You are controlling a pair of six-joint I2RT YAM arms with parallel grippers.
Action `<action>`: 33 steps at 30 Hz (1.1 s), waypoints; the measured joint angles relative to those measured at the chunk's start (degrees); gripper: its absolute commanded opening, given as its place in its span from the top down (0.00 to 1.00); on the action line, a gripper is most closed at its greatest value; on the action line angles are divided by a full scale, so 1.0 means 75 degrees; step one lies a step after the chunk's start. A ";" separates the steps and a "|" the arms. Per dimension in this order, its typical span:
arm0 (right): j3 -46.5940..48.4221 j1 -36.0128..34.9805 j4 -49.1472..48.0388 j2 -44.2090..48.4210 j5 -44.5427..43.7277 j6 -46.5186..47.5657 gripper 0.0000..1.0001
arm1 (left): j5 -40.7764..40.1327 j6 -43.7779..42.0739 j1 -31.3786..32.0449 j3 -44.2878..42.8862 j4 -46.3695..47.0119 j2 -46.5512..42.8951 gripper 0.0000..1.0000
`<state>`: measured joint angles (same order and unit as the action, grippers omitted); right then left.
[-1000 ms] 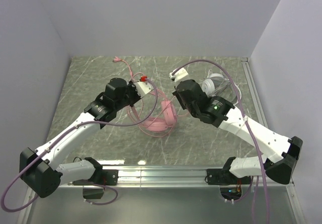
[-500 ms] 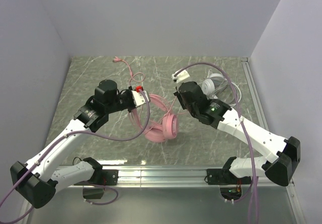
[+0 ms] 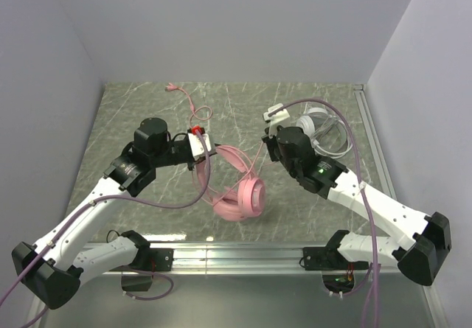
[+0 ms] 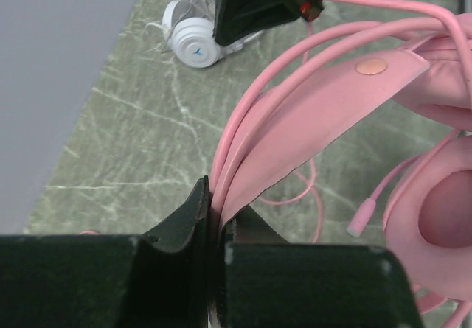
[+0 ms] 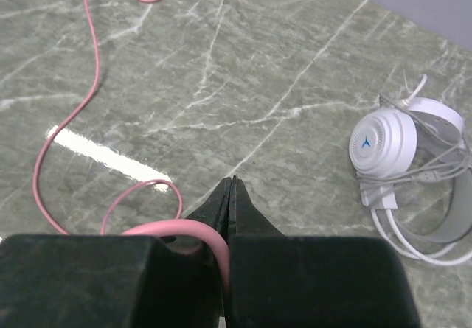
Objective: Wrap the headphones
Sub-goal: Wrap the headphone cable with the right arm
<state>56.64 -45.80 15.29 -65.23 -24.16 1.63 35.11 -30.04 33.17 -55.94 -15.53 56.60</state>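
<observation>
The pink headset (image 3: 237, 188) is hanging from the L tool (image 4: 216, 211), down and to the R of it. The L tool is squeezing tight on the headset's band (image 4: 317, 99), w/ a few rounds of pink cord (image 5: 177, 229) running along the band's edge. The two round cups (image 3: 252, 195) are sitting lowest, below the L tool and close to the bench (image 3: 133, 121). Can't tell if they are touching it.

The R tool (image 5: 230, 184) is sitting across from the L tool, w/ the pink band btwn them. Its two sides are pressing together, pinching a bit of the pink cord right at the gap. From there the cord is bending away to the tool's L. A thin length of it is then snaking over the bench, far out in front of the R tool, to a small plug (image 3: 171, 87) at the back.

The white headset (image 5: 383, 147) is lying on the bench ahead of the R tool and off to its R. It is well apart from it, w/ its thin pale cord bunched beside it. Neither tool is touching it.
</observation>
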 measured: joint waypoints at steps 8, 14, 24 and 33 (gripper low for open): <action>-0.0831 0.0463 -0.1358 0.0283 0.0699 0.0015 1.00 | 0.0402 0.2203 0.0003 -0.0411 0.0096 0.0000 1.00; -0.1046 0.0656 -0.2060 0.0274 0.1037 -0.0090 1.00 | 0.0997 0.3570 0.0044 -0.0813 0.0134 -0.0055 0.99; -0.1419 0.0903 -0.2757 0.0230 0.1702 -0.0420 0.96 | 0.0860 0.5202 0.0125 -0.1413 -0.0230 -0.0259 1.00; -0.1845 0.1040 -0.3404 0.0230 0.2632 -0.0781 0.91 | 0.0335 0.6362 0.0125 -0.1894 -0.0411 0.0050 1.00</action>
<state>42.81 -38.00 -10.24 -63.51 -4.43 -4.23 37.63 17.67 34.11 -70.15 -18.61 56.97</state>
